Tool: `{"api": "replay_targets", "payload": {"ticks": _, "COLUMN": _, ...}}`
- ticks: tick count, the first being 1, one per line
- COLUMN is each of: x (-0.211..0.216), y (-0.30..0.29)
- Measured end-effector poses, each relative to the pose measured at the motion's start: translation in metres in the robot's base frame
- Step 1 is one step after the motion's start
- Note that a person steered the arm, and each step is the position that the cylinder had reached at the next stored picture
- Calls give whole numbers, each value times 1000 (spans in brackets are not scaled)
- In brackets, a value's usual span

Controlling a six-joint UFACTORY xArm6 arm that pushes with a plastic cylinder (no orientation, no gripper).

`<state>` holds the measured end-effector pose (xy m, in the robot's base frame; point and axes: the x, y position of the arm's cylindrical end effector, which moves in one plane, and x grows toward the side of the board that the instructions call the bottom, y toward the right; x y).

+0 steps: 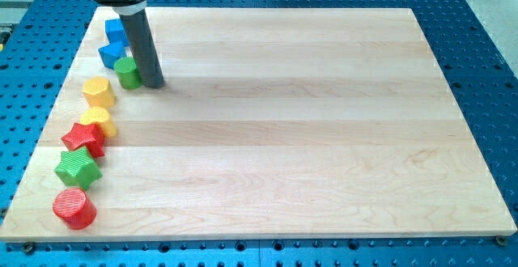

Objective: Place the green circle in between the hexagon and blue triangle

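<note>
Nearest the bottom of the frame, at the lower left corner of the pale wooden tabletop [324, 137], lay a red ribbed plastic cylinder [74, 208]. Going up the left edge came a green plastic star [78, 169], a red plastic star [84, 138], a yellow plastic heart [99, 121] and a yellow plastic hexagon [98, 91]. Beyond those, in the upper left of the frame, stood the green circle, a short green plastic cylinder [127, 72], then a blue plastic triangle [111, 53] and, farthest back, a blue plastic cube [115, 30].

By count: two red blocks, two green, two yellow, two blue, eight in all, strung in one curved column down the left side.

The end effector was a plain dark rod with no jaws, so it gripped nothing and could only push. My tip [153, 83] rested on the tabletop just to the frame's right of the green circle, touching it or very nearly; the gap was too fine to tell.

The green circle lay directly toward the frame's left from my tip. It already sat roughly between the yellow hexagon below it and the blue triangle above it, though slightly to the right of the line joining them. I judged that a short push leftward would seat it in the gap, and that too long a push could knock the hexagon or triangle aside.
</note>
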<state>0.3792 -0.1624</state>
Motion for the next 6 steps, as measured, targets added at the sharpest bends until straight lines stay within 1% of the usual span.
{"api": "replay_targets", "payload": {"ticks": 2, "x": -29, "y": -2}}
{"api": "replay_targets", "payload": {"ticks": 3, "x": -29, "y": -2}}
{"api": "replay_targets", "payload": {"ticks": 4, "x": -21, "y": -24}}
{"api": "replay_targets", "payload": {"ticks": 5, "x": -19, "y": -32}}
{"api": "replay_targets", "payload": {"ticks": 6, "x": -19, "y": -32}}
